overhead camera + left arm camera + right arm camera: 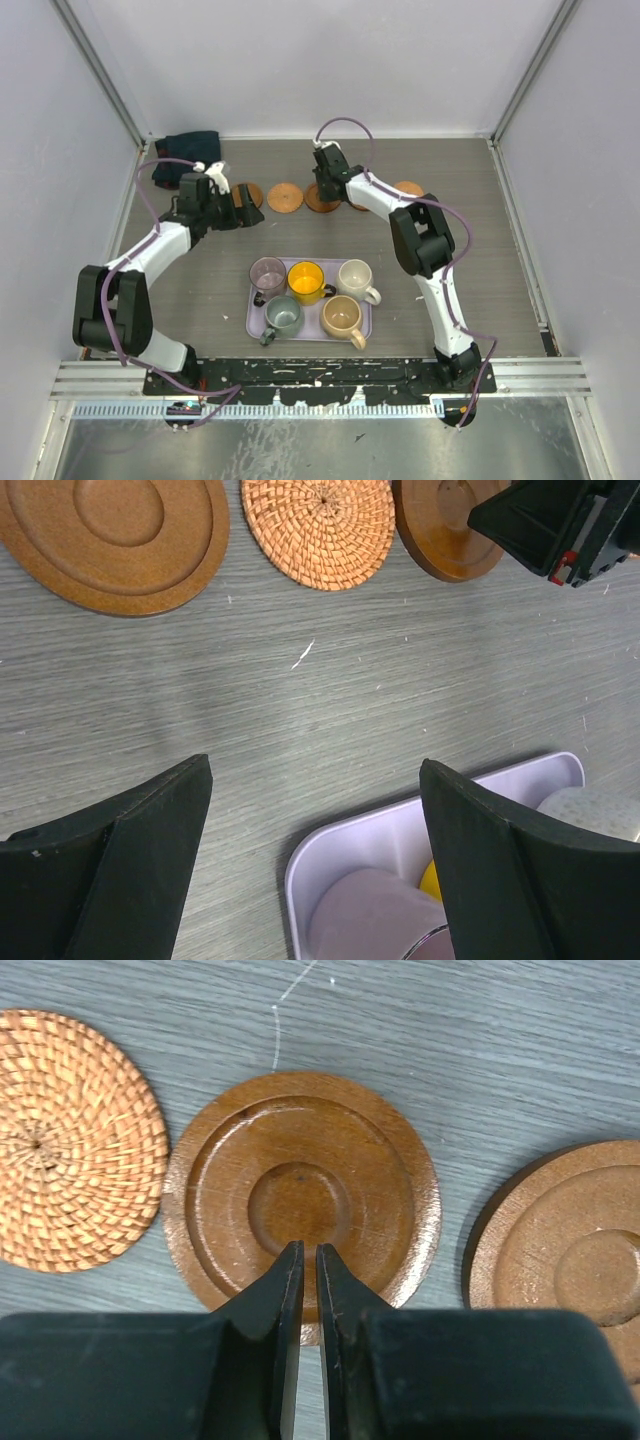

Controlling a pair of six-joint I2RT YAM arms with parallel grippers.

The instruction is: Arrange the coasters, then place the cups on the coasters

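Several brown coasters lie in a row at the back: a ridged wooden coaster (pixel 115 530), a woven coaster (pixel 285 197) (pixel 320 525) (pixel 70 1140), a second wooden coaster (pixel 318 203) (pixel 300 1160) and further ones (pixel 570 1250) (pixel 408 188) to the right. My right gripper (pixel 308 1250) (pixel 325 180) is shut with nothing between its fingers, its tips over the middle of the second wooden coaster. My left gripper (pixel 315 780) (pixel 235 205) hangs open above bare table, between the coasters and the tray. The mauve cup (pixel 268 275) (pixel 375 915), yellow cup (pixel 305 280), cream cup (pixel 355 278), grey-green cup (pixel 283 315) and tan cup (pixel 341 315) stand in the tray.
The lavender tray (pixel 250 322) (pixel 400 830) holding the cups sits at the table's middle, in front of both arm bases. A dark folded cloth (pixel 185 170) lies in the back left corner. Walls close in the table on three sides.
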